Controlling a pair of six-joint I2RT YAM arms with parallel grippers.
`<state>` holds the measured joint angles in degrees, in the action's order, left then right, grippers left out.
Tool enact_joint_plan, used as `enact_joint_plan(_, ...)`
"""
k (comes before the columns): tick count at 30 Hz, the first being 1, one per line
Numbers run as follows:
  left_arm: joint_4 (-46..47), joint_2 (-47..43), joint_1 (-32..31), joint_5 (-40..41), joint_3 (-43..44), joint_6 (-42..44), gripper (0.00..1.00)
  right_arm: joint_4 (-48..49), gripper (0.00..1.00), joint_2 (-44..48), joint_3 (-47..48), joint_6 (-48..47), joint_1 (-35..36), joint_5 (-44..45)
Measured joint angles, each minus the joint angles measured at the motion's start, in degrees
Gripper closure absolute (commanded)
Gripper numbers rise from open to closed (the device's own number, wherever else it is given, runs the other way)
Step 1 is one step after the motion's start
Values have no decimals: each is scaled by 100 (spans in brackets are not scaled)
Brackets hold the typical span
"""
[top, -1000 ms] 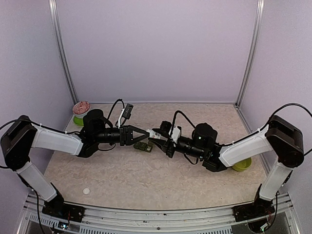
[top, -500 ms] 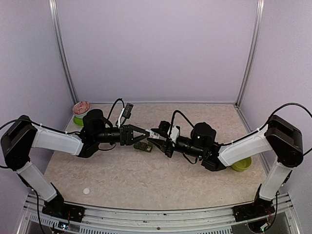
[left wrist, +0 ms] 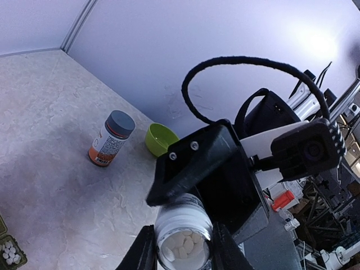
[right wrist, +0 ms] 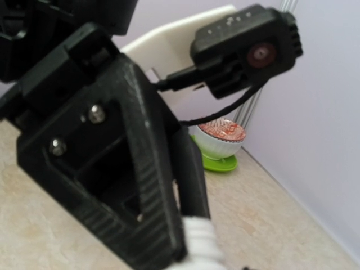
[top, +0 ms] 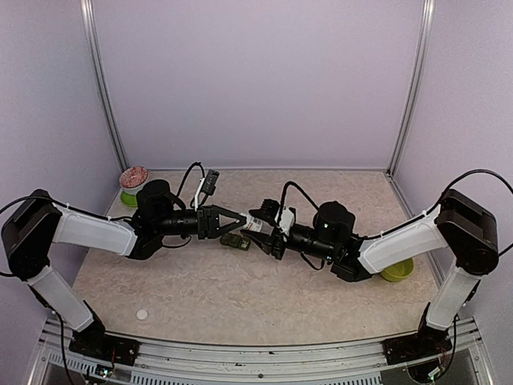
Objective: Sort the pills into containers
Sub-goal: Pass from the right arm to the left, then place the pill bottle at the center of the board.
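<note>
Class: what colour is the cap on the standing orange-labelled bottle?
The cap is grey; the left wrist view shows it best.

The left arm (top: 88,228) and right arm (top: 401,241) stretch low and inward, and their grippers meet nose to nose over the middle of the tabletop (top: 240,297). The left gripper (top: 239,220) pinches an open pill bottle (left wrist: 183,239). How the right gripper (top: 258,227) stands can't be made out.
</note>
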<state>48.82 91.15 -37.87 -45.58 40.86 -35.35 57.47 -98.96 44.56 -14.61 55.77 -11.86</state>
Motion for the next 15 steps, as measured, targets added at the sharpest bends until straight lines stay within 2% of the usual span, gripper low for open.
enact_joint_plan(2,0,0,0,7,0,0,81,-39,29,-11,7,4,0,13)
enact_joint_plan(5,-7,-2,2,59,0,2,81,-105,2,-42,50,22,0,33)
enact_joint_plan(10,-334,-149,74,251,-35,157,80,-184,0,-48,83,9,0,35)
enact_joint_plan(15,-1250,-579,205,772,-42,603,79,-496,0,7,85,13,0,37)
